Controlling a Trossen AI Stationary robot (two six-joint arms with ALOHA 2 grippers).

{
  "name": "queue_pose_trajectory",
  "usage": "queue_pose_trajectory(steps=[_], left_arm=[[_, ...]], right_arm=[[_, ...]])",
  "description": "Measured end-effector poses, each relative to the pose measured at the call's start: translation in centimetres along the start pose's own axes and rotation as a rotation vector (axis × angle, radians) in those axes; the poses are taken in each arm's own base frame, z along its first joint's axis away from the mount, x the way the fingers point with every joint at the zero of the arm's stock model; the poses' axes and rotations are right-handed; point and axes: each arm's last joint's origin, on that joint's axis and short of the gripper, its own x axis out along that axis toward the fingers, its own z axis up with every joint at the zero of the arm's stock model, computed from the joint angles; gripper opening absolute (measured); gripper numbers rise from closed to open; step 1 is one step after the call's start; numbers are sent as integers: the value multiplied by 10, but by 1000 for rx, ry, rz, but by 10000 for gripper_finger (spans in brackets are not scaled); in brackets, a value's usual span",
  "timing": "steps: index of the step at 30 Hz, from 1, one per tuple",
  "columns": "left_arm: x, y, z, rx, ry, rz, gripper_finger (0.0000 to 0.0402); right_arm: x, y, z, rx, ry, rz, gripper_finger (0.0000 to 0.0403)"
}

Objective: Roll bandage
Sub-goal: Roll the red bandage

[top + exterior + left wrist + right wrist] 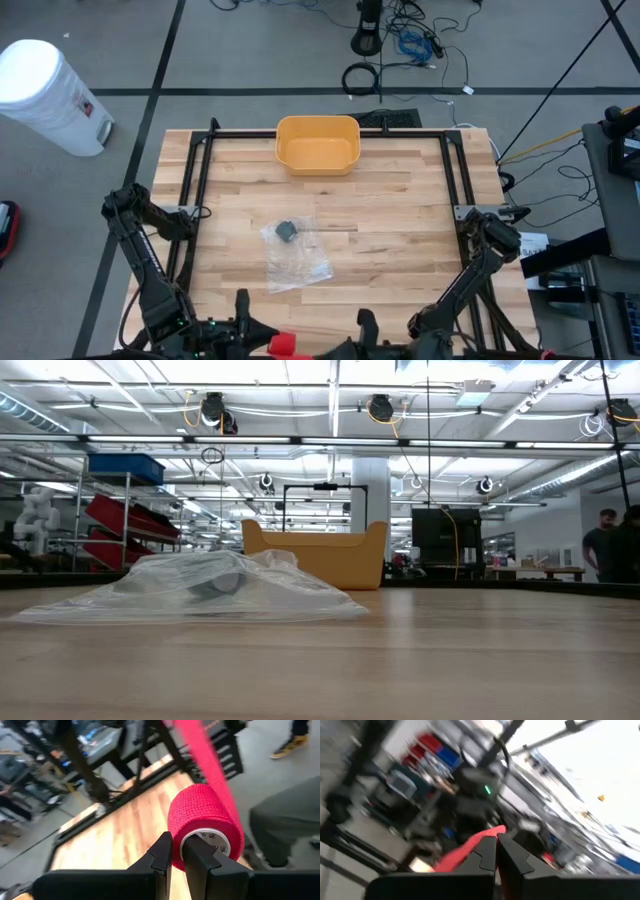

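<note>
Left gripper [176,851] fingers clamped on wall of red bandage roll [205,822], near worktop's [400,210] front edge. Loose tail [202,750] runs toward right gripper [496,851], fingers pinched shut on red strip [467,851]. Roll's core axis points along left fingers.

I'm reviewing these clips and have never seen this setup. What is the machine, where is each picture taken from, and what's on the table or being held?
It is a robot with two dark arms at a wooden table. One camera looks straight down, one looks level across the tabletop, and one sits on each wrist. On the table lie a clear plastic bag and a yellow bin. Both arms are folded at the near edge. The left gripper is shut on the rim of a red bandage roll, with a loose strip running off it. The right gripper is shut on what looks like that red strip's other end.
</note>
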Motion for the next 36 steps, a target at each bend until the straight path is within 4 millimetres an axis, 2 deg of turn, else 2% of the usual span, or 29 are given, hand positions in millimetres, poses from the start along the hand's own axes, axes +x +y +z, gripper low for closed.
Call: queue_pose_trajectory(steps=[19, 26, 36], left_arm=[[-10, -11, 1, 45, -24, -91, 41], [-21, -18, 5, 98, -67, -77, 41], [-37, -27, 17, 161, -176, -55, 41]], right_arm=[[11, -4, -27, -176, 305, -123, 0], [23, -4, -48, -117, 351, -70, 0], [29, -4, -56, -9, 322, 13, 0]])
